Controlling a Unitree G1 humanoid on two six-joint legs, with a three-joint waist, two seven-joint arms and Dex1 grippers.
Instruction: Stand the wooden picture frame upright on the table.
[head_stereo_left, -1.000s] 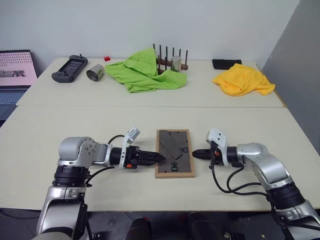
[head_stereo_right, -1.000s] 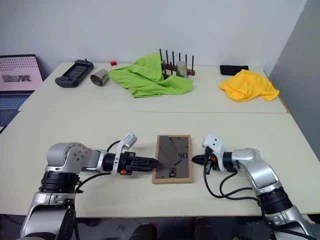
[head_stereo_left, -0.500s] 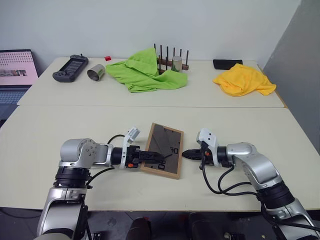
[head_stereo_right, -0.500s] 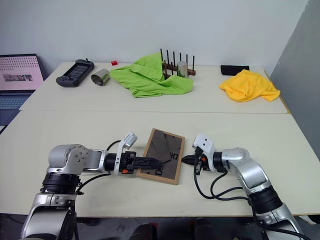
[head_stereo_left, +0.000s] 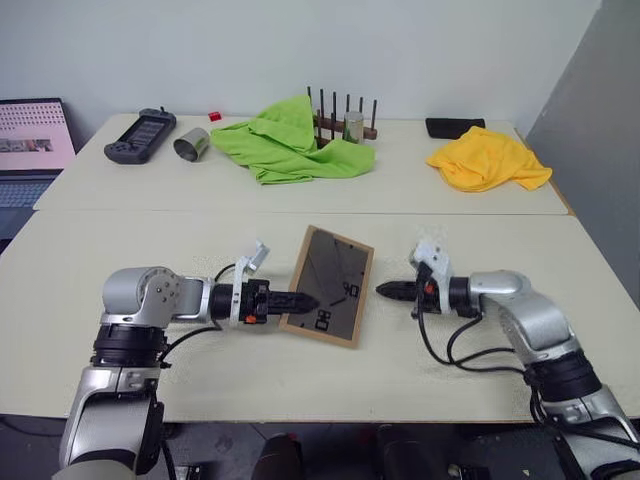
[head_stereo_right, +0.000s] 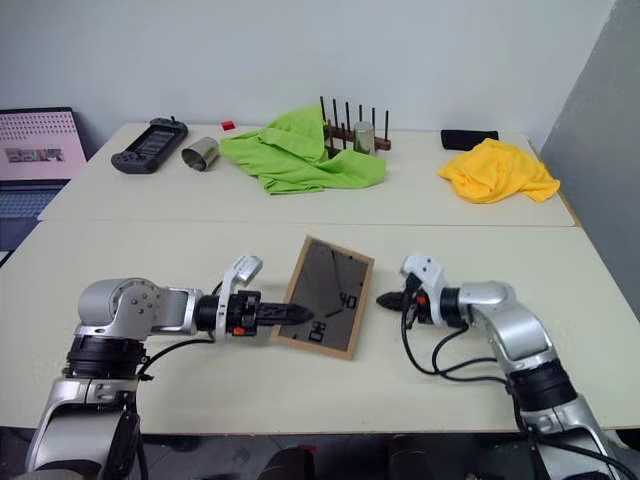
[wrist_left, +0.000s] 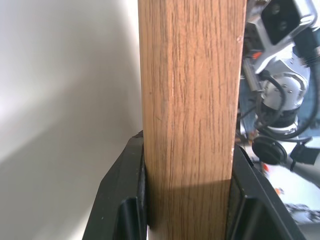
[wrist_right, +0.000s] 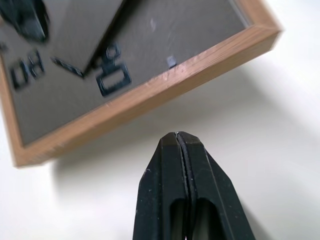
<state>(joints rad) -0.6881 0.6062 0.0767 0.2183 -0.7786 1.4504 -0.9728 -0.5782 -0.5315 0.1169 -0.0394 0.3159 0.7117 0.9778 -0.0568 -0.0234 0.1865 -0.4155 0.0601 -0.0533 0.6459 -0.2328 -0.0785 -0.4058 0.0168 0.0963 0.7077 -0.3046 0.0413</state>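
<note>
Left gripper (head_stereo_left: 305, 300) jaws clamped across wooden picture frame (head_stereo_left: 330, 285) edge, frame tilted off worktop (head_stereo_left: 300, 390); right gripper (wrist_right: 181, 142) jaws together, empty, just short of frame.

Bare pale cream desk (head_stereo_left: 200, 400) lies all round the tilted light-wood picture frame (head_stereo_left: 330, 285), which alone stands between the left pincer (head_stereo_left: 305, 301) and right pincer (head_stereo_left: 383, 291); green cloth (head_stereo_left: 290, 140), pegged dark rack (head_stereo_left: 340, 118) and yellow cloth (head_stereo_left: 487, 160) crowd the far half
</note>
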